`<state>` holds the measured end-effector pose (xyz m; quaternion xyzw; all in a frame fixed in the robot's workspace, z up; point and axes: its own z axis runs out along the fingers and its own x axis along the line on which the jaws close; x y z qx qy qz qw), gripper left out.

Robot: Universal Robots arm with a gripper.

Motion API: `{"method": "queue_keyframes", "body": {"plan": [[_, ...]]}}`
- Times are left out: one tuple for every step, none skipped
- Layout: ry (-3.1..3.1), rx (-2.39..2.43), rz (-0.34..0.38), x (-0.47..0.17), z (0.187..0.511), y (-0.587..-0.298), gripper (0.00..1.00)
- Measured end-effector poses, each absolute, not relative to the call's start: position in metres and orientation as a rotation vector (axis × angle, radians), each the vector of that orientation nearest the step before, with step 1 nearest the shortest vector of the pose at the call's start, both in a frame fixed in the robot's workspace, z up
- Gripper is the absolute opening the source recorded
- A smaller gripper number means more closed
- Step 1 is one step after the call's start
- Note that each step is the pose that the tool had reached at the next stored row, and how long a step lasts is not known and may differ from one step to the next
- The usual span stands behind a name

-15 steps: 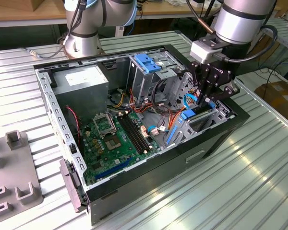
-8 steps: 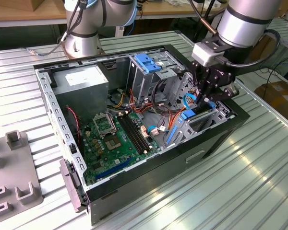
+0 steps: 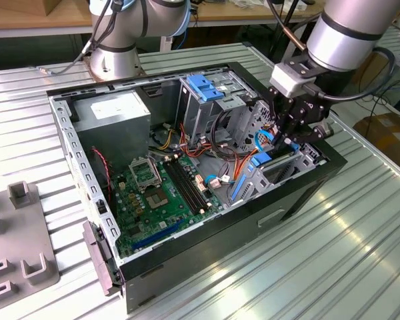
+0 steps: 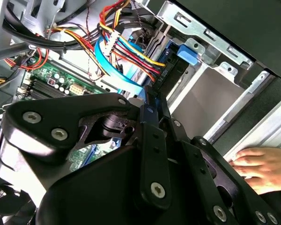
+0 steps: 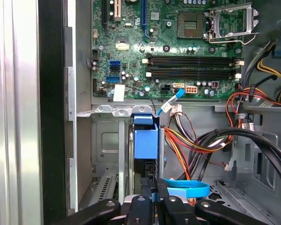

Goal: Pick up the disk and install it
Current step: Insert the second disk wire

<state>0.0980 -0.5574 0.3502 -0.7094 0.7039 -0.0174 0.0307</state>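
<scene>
Closest to you in both wrist views are the black metal linkages of the gripper (image 5: 155, 199), matte, bolted with bright round screw heads. The jaws are drawn together on the flat rectangular disk (image 5: 145, 145), clamping its thin upper edge; you see that edge as a smooth blue plastic rail with a dark metal body just under it. The disk stands on edge, reaching from the jaws down into the bare grey sheet-metal bay (image 5: 105, 140) at the case's front corner.

Beyond the jaws in the first wrist view lies the green motherboard (image 5: 168, 51), with long black memory slots and a square silver processor socket. Beside the jaws, red, yellow and black wire bundles (image 5: 196, 140) loop past a flat light-blue ribbon cable (image 5: 187, 187).

The second wrist view gives you the other side: the jaws' broad rounded black housing, the same coloured wires running to a black connector (image 4: 161, 77) beyond the jaws, and a person's hand (image 4: 264, 168) resting on the silvery counter beside the case.

The exterior view shows you what the others do not: the whole black tower case (image 3: 207, 193) lying open on a ribbed silvery metal counter (image 3: 320, 253), a grey power-supply box (image 3: 113, 117) in the far corner, and the glossy silver arm coming down over the bay, with the gripper (image 3: 287, 133) about level with the case's open top.
</scene>
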Motion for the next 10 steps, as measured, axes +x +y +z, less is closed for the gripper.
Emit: {"method": "queue_keyframes", "body": {"plan": [[2.168,-2.185,-0.051,0.0980,0.3500,-0.5576,0.16],[2.167,-2.183,-0.048,0.0980,0.3498,-0.5579,0.16],[2.167,-2.183,-0.047,0.0980,0.3494,-0.5580,0.16],[2.167,-2.182,-0.047,0.0980,0.3488,-0.5580,0.16],[2.167,-2.182,-0.047,0.0980,0.3482,-0.5581,0.16],[2.167,-2.182,-0.047,0.0980,0.3474,-0.5581,0.16],[2.168,-2.182,-0.047,0.0980,0.3469,-0.5581,0.16],[2.168,-2.182,-0.047,0.0980,0.3464,-0.5581,0.16],[2.168,-2.182,-0.047,0.0980,0.3460,-0.5581,0.16],[2.168,-2.182,-0.047,0.0980,0.3455,-0.5581,0.16]]}}
